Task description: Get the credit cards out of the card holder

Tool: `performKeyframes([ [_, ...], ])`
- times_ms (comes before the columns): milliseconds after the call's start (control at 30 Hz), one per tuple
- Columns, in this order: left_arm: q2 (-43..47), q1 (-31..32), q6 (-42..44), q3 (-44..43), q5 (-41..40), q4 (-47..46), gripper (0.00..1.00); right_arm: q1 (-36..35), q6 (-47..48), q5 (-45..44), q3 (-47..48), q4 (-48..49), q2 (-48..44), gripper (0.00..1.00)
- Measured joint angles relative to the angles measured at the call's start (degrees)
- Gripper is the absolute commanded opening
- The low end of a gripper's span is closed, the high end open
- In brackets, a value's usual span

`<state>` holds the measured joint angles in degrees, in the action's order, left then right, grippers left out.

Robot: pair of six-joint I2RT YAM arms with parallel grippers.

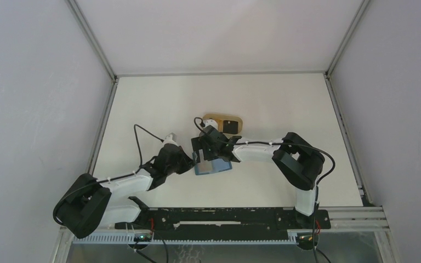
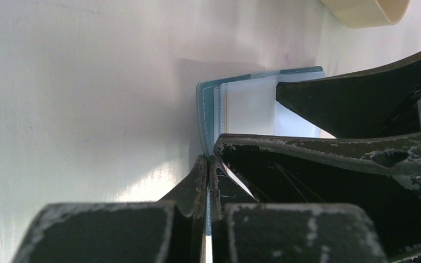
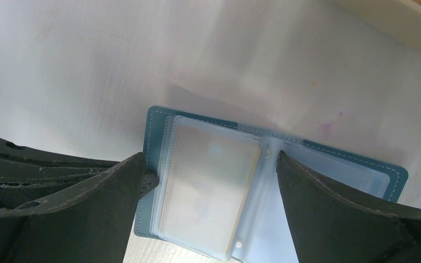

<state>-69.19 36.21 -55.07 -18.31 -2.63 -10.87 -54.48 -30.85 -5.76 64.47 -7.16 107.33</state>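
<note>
Claws from both arms meet at the card holder (image 1: 212, 166), which lies spread open on the white desk (image 1: 274, 98), near the middle and just on the near side of a beige oval tray (image 1: 225, 124); holder and tray are apart. Its teal cover faces down; the pale blue inside, with clear sleeves, faces up.

The left claw (image 2: 209, 162) comes in low from the left; its fingers (image 2: 189, 192) are closed almost flat together on the stitched teal edge of the cover, and that thin edge is pinched between them.

The right claw (image 3: 209, 159) hangs above the holder with its jaws spread wide and nothing gripped. In its own wrist view, one finger (image 3: 98, 208) stands at the left edge of the cover, just beside the tip of the left claw; the other finger (image 3: 340, 213) stands over the right half, past the fold; the sleeve page lies in the gap between the two. I cannot tell whether either fingertip touches the plastic.

One credit card (image 3: 208, 186) shows through a clear sleeve; it is pale with a tan rim, flat, and fully inside its pocket, directly between the right claw's fingers. I cannot tell whether more cards sit in the sleeves beneath or on the right-hand leaf; the plastic there is milky and shows nothing distinct.
</note>
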Motion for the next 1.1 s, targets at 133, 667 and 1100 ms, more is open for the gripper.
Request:
performKeyframes([
  [133, 0.00, 0.00, 0.00, 0.00, 0.02, -0.13, 0.00, -0.04, 0.13, -0.24, 0.50, -0.17, 0.37, 0.99],
  [667, 0.00, 0.04, -0.13, 0.66, 0.00, 0.33, 0.00, -4.09, 5.14, -9.40, 3.96, -5.90, 2.40, 1.00],
  [1100, 0.81, 0.04, -0.46, 0.74, -0.26, 0.92, 0.00, -2.23, 5.95, -8.83, 2.49, -6.91, 0.96, 1.00],
])
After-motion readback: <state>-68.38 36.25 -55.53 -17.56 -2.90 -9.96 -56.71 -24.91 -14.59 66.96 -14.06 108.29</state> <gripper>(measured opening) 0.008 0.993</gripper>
